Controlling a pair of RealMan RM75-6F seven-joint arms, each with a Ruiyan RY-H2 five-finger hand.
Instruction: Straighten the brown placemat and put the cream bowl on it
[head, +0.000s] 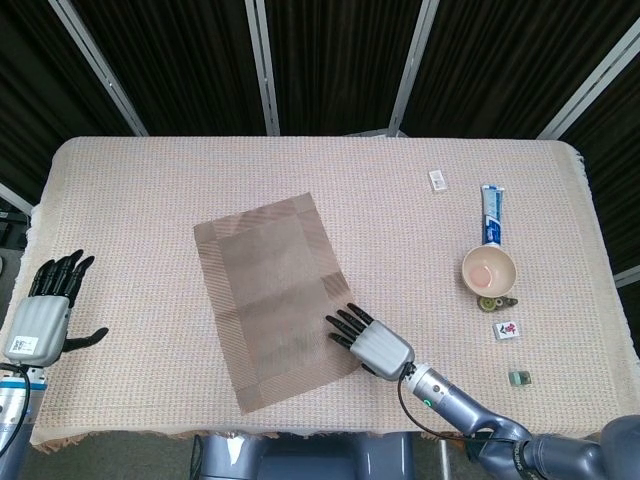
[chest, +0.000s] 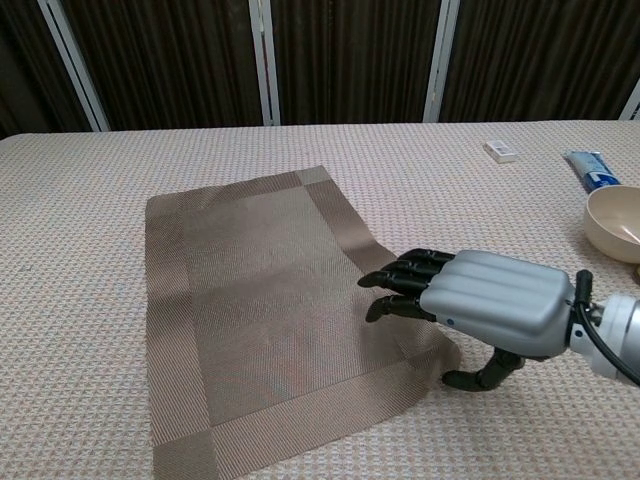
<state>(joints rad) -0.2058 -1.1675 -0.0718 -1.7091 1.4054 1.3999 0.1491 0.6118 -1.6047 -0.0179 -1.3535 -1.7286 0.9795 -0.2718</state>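
Note:
The brown placemat (head: 270, 295) (chest: 260, 300) lies askew on the woven tablecloth, its long sides slanting to the near right. My right hand (head: 368, 340) (chest: 490, 310) is at the mat's near right corner. Its fingers hover slightly curled just above the mat while the thumb curls in under the slightly lifted corner. The cream bowl (head: 489, 270) (chest: 615, 222) stands empty and upright at the right side of the table, well away from the mat. Off the table's left edge my left hand (head: 42, 310) hovers with fingers spread, holding nothing.
A toothpaste tube (head: 492, 213) (chest: 592, 167) lies just behind the bowl, and a small white box (head: 438, 180) (chest: 500, 151) lies further back. Small trinkets (head: 495, 302), a tile (head: 508, 329) and a tiny cube (head: 518, 377) sit near the bowl's front.

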